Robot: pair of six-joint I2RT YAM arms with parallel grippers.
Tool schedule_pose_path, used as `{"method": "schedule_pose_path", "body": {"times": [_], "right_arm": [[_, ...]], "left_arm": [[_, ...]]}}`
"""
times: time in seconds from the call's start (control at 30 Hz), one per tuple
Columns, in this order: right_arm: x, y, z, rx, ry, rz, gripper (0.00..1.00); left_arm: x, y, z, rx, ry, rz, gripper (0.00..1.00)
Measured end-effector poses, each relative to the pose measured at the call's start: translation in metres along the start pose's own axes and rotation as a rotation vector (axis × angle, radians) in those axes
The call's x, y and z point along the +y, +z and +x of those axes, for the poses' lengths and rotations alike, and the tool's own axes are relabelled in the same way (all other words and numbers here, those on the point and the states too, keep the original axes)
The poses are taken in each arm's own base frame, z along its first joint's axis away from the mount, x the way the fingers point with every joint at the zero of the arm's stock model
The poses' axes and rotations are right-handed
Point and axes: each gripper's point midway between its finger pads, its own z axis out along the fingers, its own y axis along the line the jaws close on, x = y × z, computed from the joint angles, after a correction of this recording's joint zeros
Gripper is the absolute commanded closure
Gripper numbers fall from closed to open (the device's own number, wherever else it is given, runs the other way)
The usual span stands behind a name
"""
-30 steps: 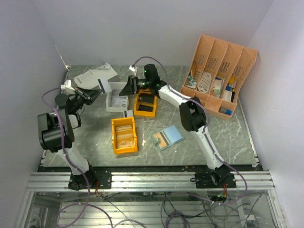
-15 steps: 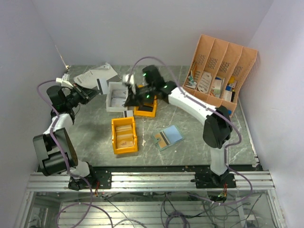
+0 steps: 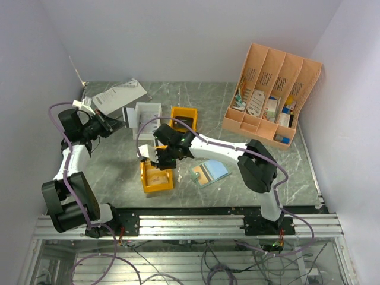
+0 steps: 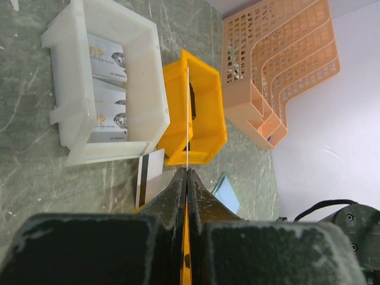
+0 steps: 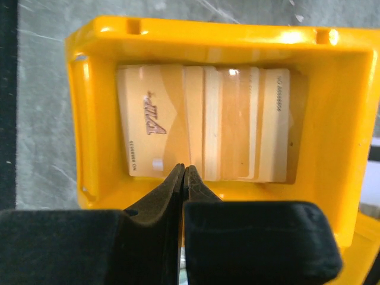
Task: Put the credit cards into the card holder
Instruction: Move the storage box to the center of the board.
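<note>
The card holder [image 3: 210, 172] lies open on the table, light blue side up; it also shows in the left wrist view [image 4: 225, 191]. My left gripper [image 3: 117, 122] [image 4: 187, 172] is shut on a white credit card with a black stripe [image 3: 127, 114], edge-on in its wrist view [image 4: 187, 119]. My right gripper [image 3: 159, 159] [image 5: 185, 168] is shut with nothing visible between its jaws. It hangs over the near yellow bin [image 3: 144, 181] [image 5: 89, 107], which holds several gold credit cards [image 5: 208, 130].
A white bin [image 3: 138, 116] [image 4: 151, 77] with printed cards [image 4: 110, 59] and a far yellow bin [image 3: 173, 122] [image 4: 208, 77] stand mid-table. A loose striped card [image 4: 149, 178] sits between the bins. A peach desk organiser [image 3: 273, 89] stands back right and a paper sheet [image 3: 122, 93] lies back left.
My right arm swung from the back, near the white bin, forward to the near yellow bin, and its jaws closed. My left gripper kept its card and shifted slightly.
</note>
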Motion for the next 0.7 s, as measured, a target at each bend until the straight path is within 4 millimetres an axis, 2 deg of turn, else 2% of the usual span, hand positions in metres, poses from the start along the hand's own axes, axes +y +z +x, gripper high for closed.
{"method": "schedule_pose_path", "body": {"times": [0.17, 0.37, 0.57, 0.7], "right_arm": [[-0.009, -0.001, 0.017, 0.065, 0.001, 0.069, 1.00], [-0.006, -0.010, 0.047, 0.137, 0.040, 0.086, 1.00], [-0.030, -0.034, 0.060, 0.132, 0.096, 0.145, 1.00], [-0.044, -0.056, 0.063, 0.094, 0.133, 0.163, 0.95]], "left_arm": [[-0.001, -0.001, 0.001, 0.001, 0.010, -0.001, 0.93], [-0.001, -0.001, 0.001, 0.002, 0.008, -0.001, 0.93], [-0.001, -0.001, 0.004, 0.004, -0.003, 0.010, 0.93], [-0.006, 0.001, 0.007, 0.010, -0.007, 0.034, 0.93]]}}
